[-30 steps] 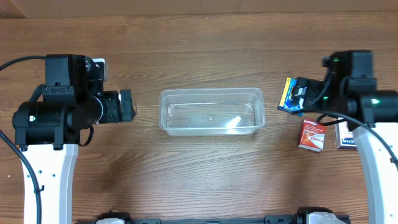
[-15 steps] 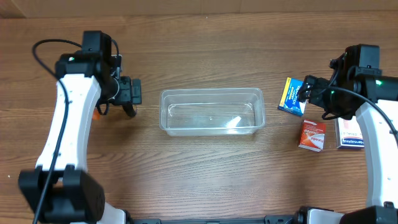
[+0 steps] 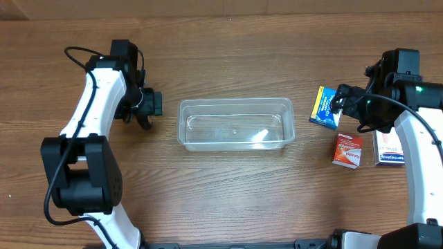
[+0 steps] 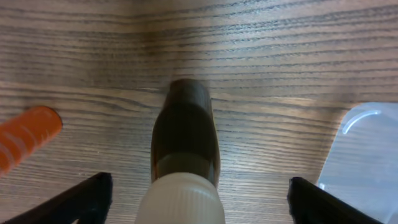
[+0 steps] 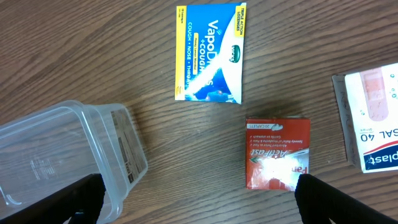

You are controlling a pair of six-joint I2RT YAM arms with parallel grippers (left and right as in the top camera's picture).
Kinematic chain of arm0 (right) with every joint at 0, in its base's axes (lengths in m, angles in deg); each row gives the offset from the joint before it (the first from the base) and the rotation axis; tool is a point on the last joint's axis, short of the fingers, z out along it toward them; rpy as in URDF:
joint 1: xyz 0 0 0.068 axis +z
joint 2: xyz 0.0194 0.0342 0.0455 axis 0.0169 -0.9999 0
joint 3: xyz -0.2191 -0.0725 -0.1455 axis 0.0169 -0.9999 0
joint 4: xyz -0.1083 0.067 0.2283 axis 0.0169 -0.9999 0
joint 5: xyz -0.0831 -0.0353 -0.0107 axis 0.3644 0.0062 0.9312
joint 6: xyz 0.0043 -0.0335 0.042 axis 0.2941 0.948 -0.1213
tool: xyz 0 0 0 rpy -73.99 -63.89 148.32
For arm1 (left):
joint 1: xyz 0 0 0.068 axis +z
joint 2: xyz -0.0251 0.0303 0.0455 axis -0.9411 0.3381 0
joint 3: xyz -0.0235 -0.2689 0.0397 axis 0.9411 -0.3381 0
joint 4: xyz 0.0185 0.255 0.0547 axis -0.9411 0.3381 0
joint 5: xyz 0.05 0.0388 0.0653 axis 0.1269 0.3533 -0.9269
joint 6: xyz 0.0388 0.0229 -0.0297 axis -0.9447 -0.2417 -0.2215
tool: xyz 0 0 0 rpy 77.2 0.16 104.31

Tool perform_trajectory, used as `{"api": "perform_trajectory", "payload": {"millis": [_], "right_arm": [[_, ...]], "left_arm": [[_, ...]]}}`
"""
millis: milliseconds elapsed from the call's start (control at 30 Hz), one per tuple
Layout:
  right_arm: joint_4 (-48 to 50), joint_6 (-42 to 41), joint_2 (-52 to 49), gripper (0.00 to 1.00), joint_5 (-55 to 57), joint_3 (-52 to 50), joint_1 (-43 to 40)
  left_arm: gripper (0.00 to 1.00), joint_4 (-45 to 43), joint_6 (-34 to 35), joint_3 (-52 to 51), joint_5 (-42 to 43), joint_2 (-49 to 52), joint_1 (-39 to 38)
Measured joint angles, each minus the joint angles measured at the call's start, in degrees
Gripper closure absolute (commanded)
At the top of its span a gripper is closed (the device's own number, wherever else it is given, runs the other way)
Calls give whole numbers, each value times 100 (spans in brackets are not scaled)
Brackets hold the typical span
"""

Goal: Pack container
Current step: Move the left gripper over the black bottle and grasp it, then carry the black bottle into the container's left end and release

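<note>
1. Container (image 3: 235, 124): clear rectangular tub, upright, nothing in it, at the middle of the counter (image 3: 228, 200) in the overhead view.
2. Left fingers (image 4: 90, 194): at 9 o'clock of the container, near its short end; spread wide, holding nothing.
3. Brown bottle (image 4: 185, 134): pale cap, standing on the counter between the left fingers, not gripped.
4. Orange item (image 4: 28, 134): at 9 o'clock of the bottle, partly out of view in the left wrist picture.
5. Right fingers (image 5: 84, 196): at 3 o'clock of the container; spread wide, holding nothing.
6. Blue VapoDrops packet (image 5: 210, 53): flat, at 3 o'clock of the container, apart from it.
7. Red box (image 5: 277, 154): at 5 o'clock of the packet.
8. White box (image 5: 373, 118): just beside the red box, at its 3 o'clock.
</note>
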Motion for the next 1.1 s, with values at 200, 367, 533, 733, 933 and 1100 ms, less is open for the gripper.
{"api": "perform_trajectory", "payload": {"millis": [200, 367, 533, 733, 933, 1100], "right_arm": [[0, 2, 0, 0, 0, 0, 0], [0, 2, 0, 0, 0, 0, 0], [9, 0, 0, 0, 0, 0, 0], [22, 0, 0, 0, 0, 0, 0], [15, 0, 0, 0, 0, 0, 2], [13, 2, 0, 0, 0, 0, 0]], "left_arm": [[69, -15, 46, 0, -37, 7, 0], [71, 2, 44, 0, -57, 7, 0], [75, 7, 44, 0, -61, 7, 0], [85, 9, 44, 2, -63, 7, 0], [94, 11, 44, 7, -68, 7, 0], [96, 26, 44, 15, -72, 7, 0]]}}
